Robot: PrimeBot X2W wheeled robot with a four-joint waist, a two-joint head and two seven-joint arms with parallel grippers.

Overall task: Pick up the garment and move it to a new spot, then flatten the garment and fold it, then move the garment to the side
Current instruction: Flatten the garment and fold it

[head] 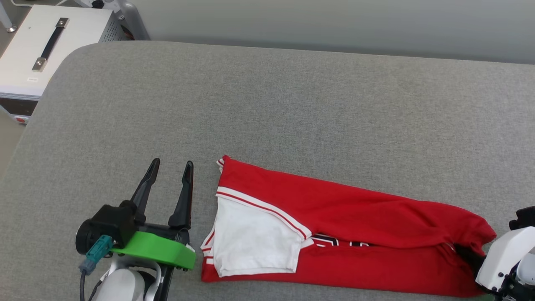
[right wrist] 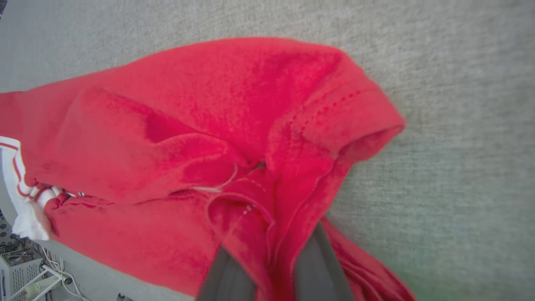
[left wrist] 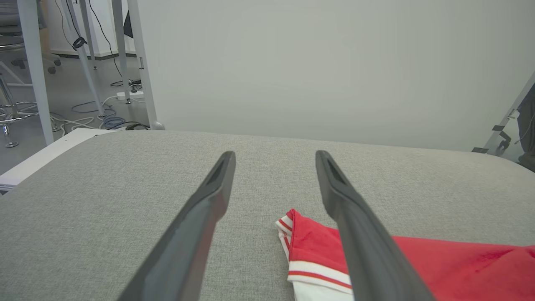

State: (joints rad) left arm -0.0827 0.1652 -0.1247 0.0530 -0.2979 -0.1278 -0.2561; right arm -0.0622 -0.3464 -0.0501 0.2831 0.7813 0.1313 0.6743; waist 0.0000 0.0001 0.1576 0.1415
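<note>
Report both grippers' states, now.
Left gripper: open, holding nothing, beside the garment at its sleeve end.
Right gripper: closed on the garment's other end, red cloth pinched between its fingers.

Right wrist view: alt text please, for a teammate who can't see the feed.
The right hand has its two dark fingers closed on a bunched fold of the red jersey, seen close up. The jersey lies across a grey fabric surface, with white striped trim at the view's left edge.

garment [head: 355,209] print mostly under fold; right gripper [right wrist: 271,251] jaws' tips buried in it.
</note>
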